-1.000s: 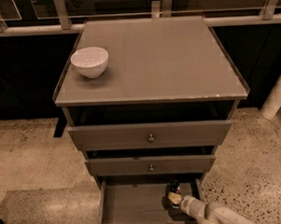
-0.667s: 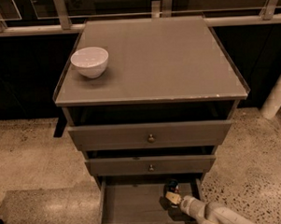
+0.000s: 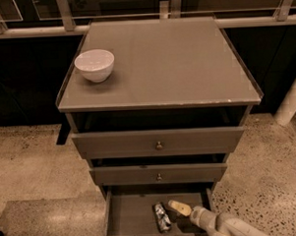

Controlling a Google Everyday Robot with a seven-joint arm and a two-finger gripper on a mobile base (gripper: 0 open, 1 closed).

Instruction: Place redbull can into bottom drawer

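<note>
A white bowl (image 3: 94, 64) sits on the tabletop's (image 3: 175, 64) left. In the open bottom drawer (image 3: 127, 217) the redbull can (image 3: 162, 217) now lies on its side, out of the claw since a second ago. The claw (image 3: 177, 207) hangs just right of it; whether it is spread or pressed together, I cannot tell.

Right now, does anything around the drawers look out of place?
The redbull can lies on its side in the open bottom drawer, not upright, right beside the gripper. The white bowl sits upright on the cabinet top. No spill or damage shows.
</note>
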